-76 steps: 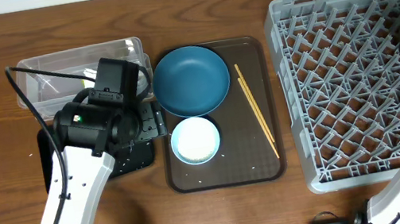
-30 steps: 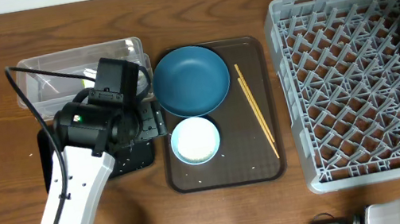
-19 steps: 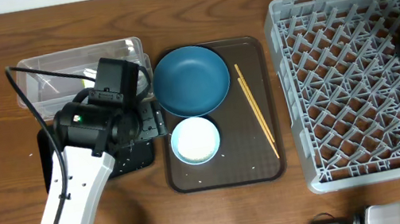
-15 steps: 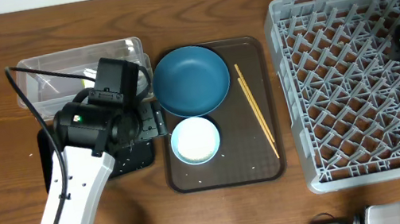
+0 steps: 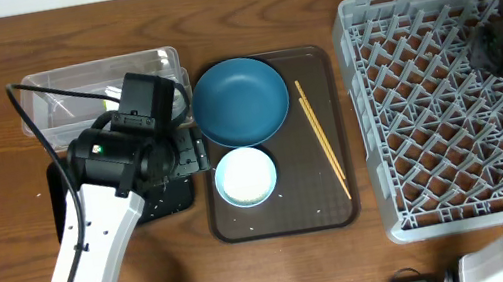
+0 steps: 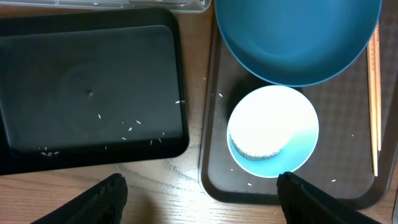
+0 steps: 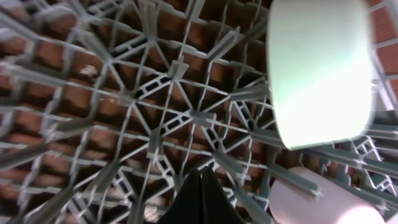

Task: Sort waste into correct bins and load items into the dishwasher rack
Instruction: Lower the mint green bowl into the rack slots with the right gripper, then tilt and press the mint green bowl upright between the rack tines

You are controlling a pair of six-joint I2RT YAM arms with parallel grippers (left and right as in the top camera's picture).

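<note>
My left gripper (image 6: 202, 186) is wide open and empty, above the gap between the black tray (image 6: 37, 74) and the brown tray; it also shows in the overhead view (image 5: 193, 154). The pale-blue bowl (image 6: 273, 127) holds white rice scraps (image 6: 258, 149). The dark-blue dish (image 5: 239, 99) sits behind it and the chopsticks (image 5: 323, 138) lie to its right. My right gripper (image 7: 200, 186) is shut and empty over the grey rack (image 5: 428, 103), at its right side (image 5: 484, 45). A mint-green bowl (image 7: 317, 68) and the pink-white cup (image 7: 308, 199) stand in the rack.
The bowl, dish and chopsticks lie on the brown serving tray (image 5: 284, 219). The clear tub (image 5: 70, 84) stands behind the black tray; my left arm hides much of it. A few rice grains lie scattered in the black tray (image 6: 134, 124).
My right arm has swung over the rack's right side, ending further left and towards the back. The left arm and the things on the brown tray have not moved.
</note>
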